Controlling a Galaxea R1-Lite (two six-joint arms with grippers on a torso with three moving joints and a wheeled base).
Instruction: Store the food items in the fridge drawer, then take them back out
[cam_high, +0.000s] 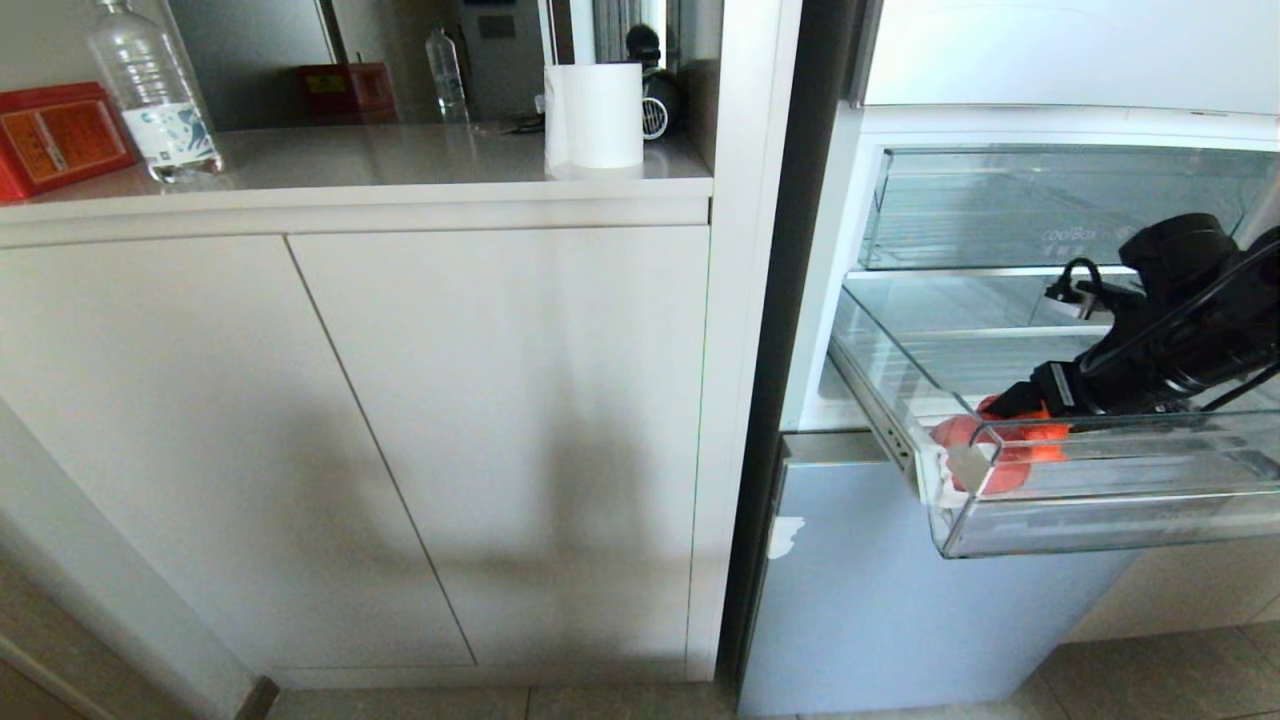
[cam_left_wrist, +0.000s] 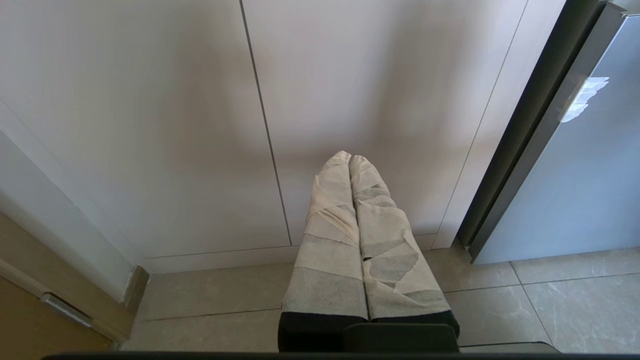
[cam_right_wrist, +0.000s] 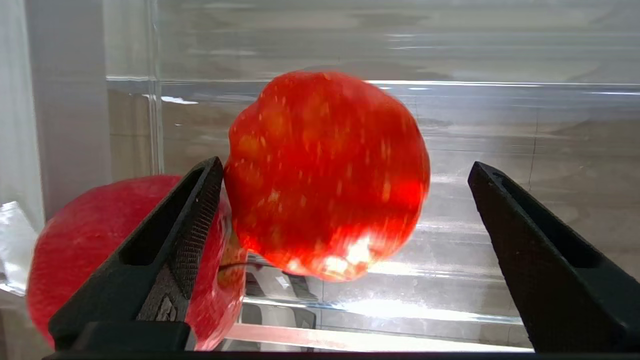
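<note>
Standing on the pale stone-look countertop (cam_high: 400, 160), near its left edge, a clear plastic water bottle (cam_high: 150, 90) with a blue-and-white label. Sitting just beside it at the far left corner, a red rectangular box (cam_high: 55, 135) with an orange printed panel. Standing near the right edge of the countertop, a white cylindrical roll of paper (cam_high: 597, 115). Showing behind these, a mirrored back wall (cam_high: 400, 60). Hanging below the countertop, two plain off-white cabinet doors (cam_high: 500, 440) with shadow lying across them. Meeting the grey tiled floor (cam_left_wrist: 550, 300) below. Peeling on the pale blue lower fridge door (cam_high: 900, 600), a small white scrap of tape (cam_high: 785, 535). Sitting higher in the fridge, a clear lettered bin (cam_high: 1000, 210).
</note>
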